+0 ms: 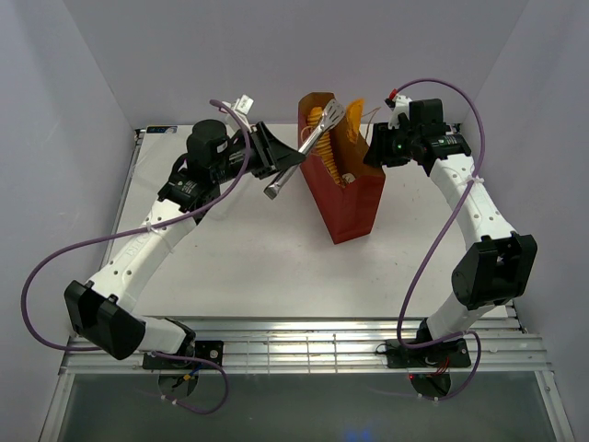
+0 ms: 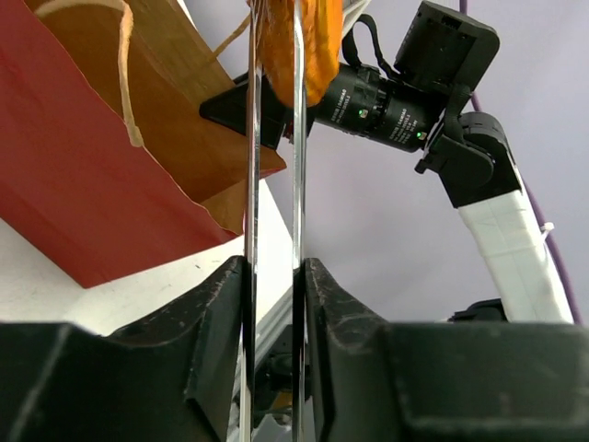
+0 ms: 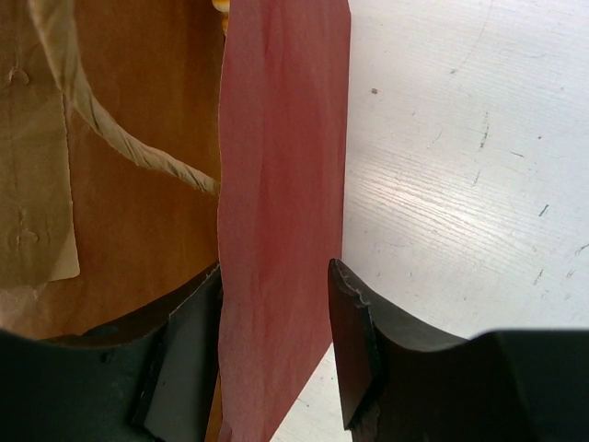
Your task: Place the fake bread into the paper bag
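Observation:
The dark-red paper bag [image 1: 348, 198] stands upright mid-table with its mouth open. My left gripper [image 1: 287, 164] is opening on the handles of metal tongs [image 1: 308, 147], which slant up over the bag's mouth. In the left wrist view the two tong arms [image 2: 297, 184] run up between my fingers [image 2: 221, 304] to an orange piece of fake bread [image 2: 317, 41] let go by the tips above the bag [image 2: 83, 203]. Golden ridged bread [image 1: 347, 147] shows in the bag's mouth. My right gripper [image 1: 375, 152] is open and straddles the bag's right wall [image 3: 281, 184], one finger inside and one outside.
A tan string handle [image 3: 120, 147] hangs inside the bag. The right arm's wrist [image 2: 396, 101] is close beside the bag's top. White walls enclose the white table [image 1: 239, 249] at the back and sides; a metal rail [image 1: 304, 350] runs along the near edge.

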Available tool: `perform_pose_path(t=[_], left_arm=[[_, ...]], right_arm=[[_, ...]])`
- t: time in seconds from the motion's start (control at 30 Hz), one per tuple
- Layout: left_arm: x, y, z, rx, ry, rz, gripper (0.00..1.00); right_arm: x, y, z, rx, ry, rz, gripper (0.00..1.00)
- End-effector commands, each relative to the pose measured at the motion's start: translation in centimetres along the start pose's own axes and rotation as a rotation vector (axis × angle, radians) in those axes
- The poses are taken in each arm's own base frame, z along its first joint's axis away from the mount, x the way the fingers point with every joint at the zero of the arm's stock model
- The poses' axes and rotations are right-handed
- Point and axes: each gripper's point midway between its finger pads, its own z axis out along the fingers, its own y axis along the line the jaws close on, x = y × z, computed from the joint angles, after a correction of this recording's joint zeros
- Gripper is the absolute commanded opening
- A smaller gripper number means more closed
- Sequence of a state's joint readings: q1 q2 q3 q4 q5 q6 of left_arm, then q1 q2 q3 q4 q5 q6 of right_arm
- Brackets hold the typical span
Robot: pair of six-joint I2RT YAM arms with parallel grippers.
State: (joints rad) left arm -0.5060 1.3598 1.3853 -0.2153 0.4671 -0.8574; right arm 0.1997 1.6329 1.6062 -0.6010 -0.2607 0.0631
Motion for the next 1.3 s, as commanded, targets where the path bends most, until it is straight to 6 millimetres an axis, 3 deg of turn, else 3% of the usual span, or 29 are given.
perform_pose_path(t=[0.0, 0.3, 0.5, 0.7, 0.8, 1.0, 1.27], left_arm=[[-2.1, -2.7, -1.0, 0.048, -0.081, 0.048, 0.43], [-2.4, -2.3, -0.7, 0.029, -0.084, 0.052, 0.48], [-4.0, -3.3, -1.9, -0.001, -0.143, 0.094, 0.47], [-6.3, -4.8, -6.0, -0.077, -0.274, 0.185, 0.46], [-7.0, -4.2, -8.3, -0.157, -0.342, 0.22, 0.46], [-5.6, 0.4, -9.9, -0.333, -0.357, 0.241, 0.46], [-0.4, 9.1, -7.3, -0.465, -0.241, 0.213, 0.42]], right_arm=[[-1.9, 0.6, -1.6, 0.003, -0.066, -0.034, 0.52], [-2.1, 0.6, -1.7, 0.005, -0.066, -0.039, 0.52], [-2.3, 0.5, -1.7, 0.011, -0.067, -0.045, 0.52], [-2.4, 0.6, -1.8, 0.006, -0.069, -0.046, 0.52], [-2.5, 0.7, -1.8, 0.005, -0.07, -0.04, 0.52], [-2.7, 1.2, -2.4, -0.015, -0.08, -0.036, 0.57], [-3.8, 2.6, -4.3, -0.046, -0.125, -0.032, 0.86]])
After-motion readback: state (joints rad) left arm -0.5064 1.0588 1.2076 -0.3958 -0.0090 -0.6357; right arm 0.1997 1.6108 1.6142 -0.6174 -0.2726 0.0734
